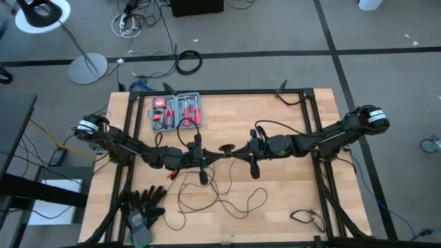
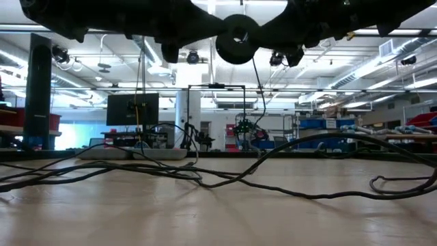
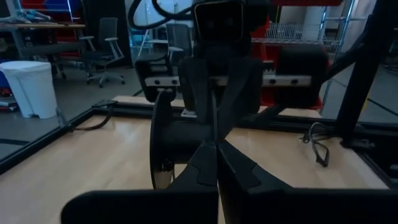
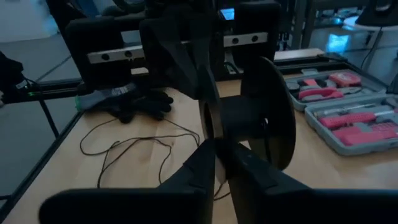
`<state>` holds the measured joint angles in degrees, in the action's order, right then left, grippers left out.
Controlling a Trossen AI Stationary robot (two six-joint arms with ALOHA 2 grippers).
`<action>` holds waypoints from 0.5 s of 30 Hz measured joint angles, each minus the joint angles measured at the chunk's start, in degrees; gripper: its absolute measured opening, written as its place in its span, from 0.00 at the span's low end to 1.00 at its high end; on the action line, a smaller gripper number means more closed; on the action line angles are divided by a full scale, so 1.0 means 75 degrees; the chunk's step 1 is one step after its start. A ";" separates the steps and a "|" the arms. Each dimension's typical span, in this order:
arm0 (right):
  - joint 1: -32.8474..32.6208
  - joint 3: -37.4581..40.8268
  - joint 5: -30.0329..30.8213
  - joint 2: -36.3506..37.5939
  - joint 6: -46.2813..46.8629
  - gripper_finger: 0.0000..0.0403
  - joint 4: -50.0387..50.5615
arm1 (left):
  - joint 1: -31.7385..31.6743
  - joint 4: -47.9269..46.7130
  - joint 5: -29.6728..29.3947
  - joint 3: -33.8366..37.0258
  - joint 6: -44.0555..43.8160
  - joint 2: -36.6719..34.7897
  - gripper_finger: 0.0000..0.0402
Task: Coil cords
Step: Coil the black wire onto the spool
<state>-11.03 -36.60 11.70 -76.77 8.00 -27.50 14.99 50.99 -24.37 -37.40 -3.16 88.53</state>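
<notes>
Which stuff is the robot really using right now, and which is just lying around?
Using:
- thin black cord
- round black spool
- left claw
- right claw

Lying around:
- tool case
- black gloves
- short cable

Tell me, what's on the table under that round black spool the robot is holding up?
Under the raised spool, loose loops of thin black cord lie on the wooden table. The left gripper and right gripper meet at the spool; the arms hide some cord from above.
</notes>
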 joint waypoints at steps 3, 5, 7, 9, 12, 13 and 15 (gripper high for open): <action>0.0000 0.0004 -0.0008 0.0000 -0.0028 0.06 -0.0010 | -0.0001 -0.0028 0.0002 -0.0030 0.0008 0.0000 0.00; -0.0003 0.0006 -0.0057 0.0000 -0.0077 0.03 -0.0010 | -0.0002 -0.0031 -0.0013 -0.0030 0.0008 0.0000 0.00; -0.0003 0.0006 -0.0061 0.0000 -0.0155 0.01 -0.0007 | -0.0001 -0.0036 -0.0016 -0.0030 0.0008 0.0000 0.00; -0.0018 0.0009 -0.0056 0.0000 -0.0257 0.01 -0.0010 | -0.0001 -0.0039 -0.0016 -0.0030 0.0003 0.0000 0.00; -0.0071 0.0009 -0.0011 0.0000 -0.0298 0.01 -0.0011 | -0.0001 -0.0037 0.0006 -0.0031 0.0001 0.0000 0.01; -0.0080 0.0009 -0.0002 0.0000 -0.0298 0.01 -0.0014 | -0.0001 -0.0037 0.0007 -0.0034 0.0000 0.0000 0.02; -0.0079 0.0009 0.0000 0.0000 -0.0298 0.01 -0.0010 | -0.0001 -0.0037 0.0007 -0.0036 0.0000 0.0000 0.03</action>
<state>-11.62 -36.53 11.70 -76.77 5.76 -27.57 14.98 50.72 -24.32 -37.67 -3.16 88.53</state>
